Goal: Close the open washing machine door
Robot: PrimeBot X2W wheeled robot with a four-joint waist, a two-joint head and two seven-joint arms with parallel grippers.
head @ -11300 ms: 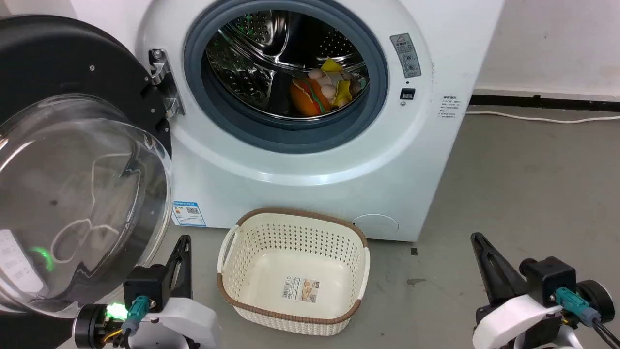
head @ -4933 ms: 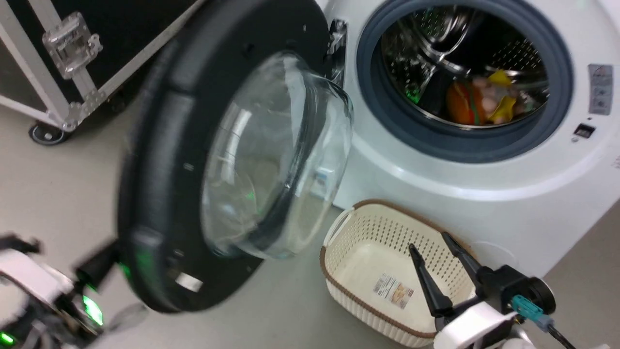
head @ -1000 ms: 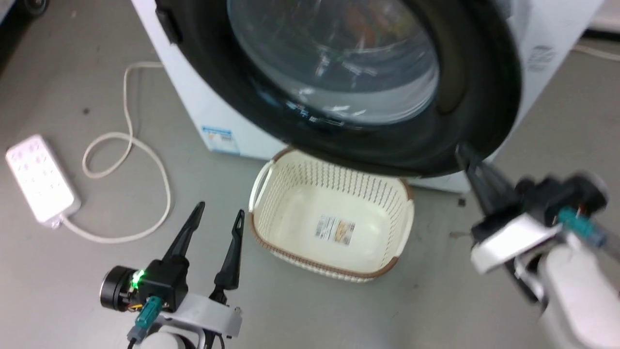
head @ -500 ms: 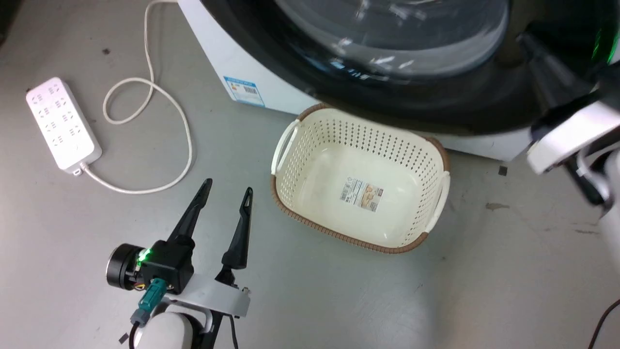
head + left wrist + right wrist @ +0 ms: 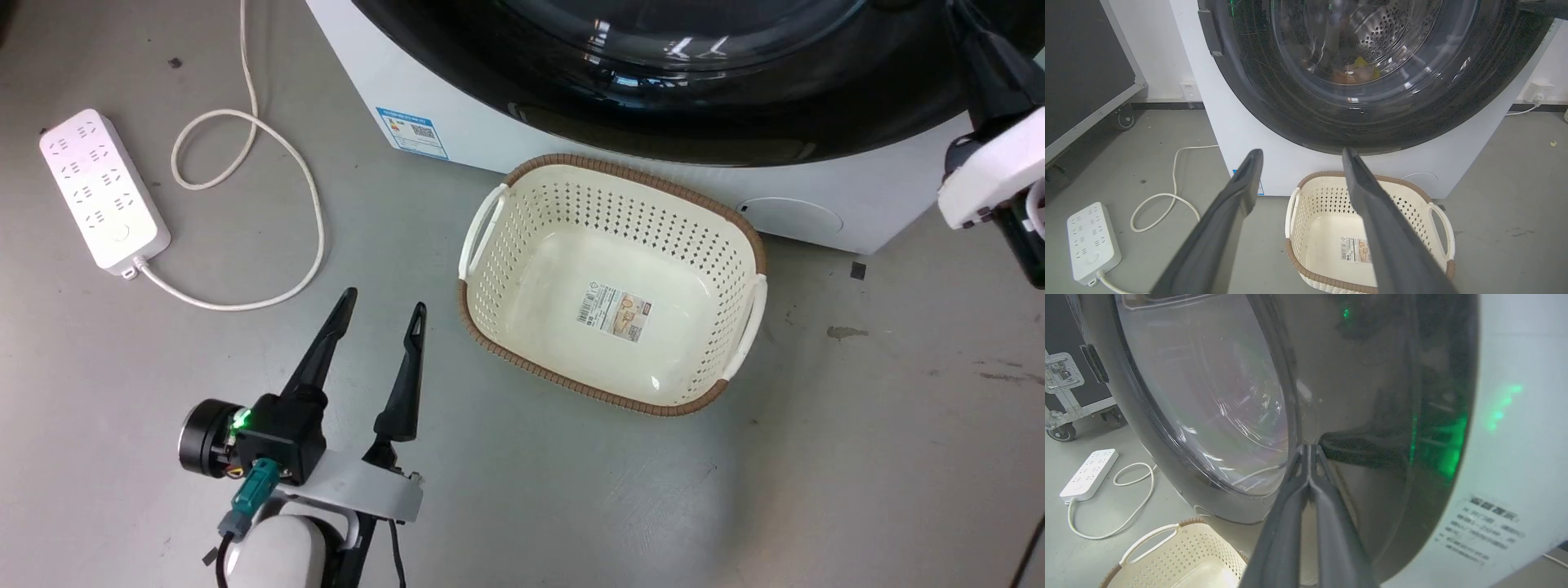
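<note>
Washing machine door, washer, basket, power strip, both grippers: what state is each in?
washing machine door: flat against the front, looks closed; latch not visible.
washing machine: colourful items inside, seen through the glass.
basket: upright on the floor, empty.
power strip: nothing plugged in.
left gripper: open, holding nothing.
right gripper: shut, tips at the door's black rim.

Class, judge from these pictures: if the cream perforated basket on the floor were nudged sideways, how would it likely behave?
The basket probably slides readily: it sits empty, looks like thin-walled plastic, and the floor looks smooth. Its broad flat bottom and low walls suggest it would not tip.
</note>
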